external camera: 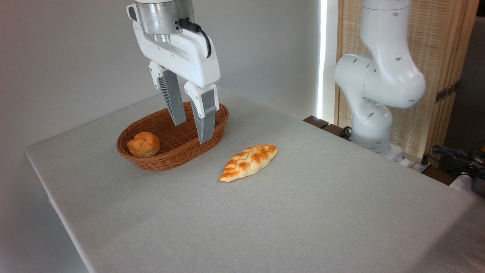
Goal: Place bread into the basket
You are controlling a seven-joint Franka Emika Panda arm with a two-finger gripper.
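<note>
Two baked items on one grey cloth-covered table (303,212). Item one: small round knotted bun with orange-golden top (143,144), lying inside the oval woven reddish-brown wicker basket (159,161) at its 9 o'clock end; placement judged done. White two-finger gripper (192,131): above the basket's 3 o'clock half, fingers fully parted, holding nothing. Item two: long flat braided golden loaf (249,162), on the cloth at the basket's 4 o'clock, apart from it. Remaining: arm withdrawal only.
</note>
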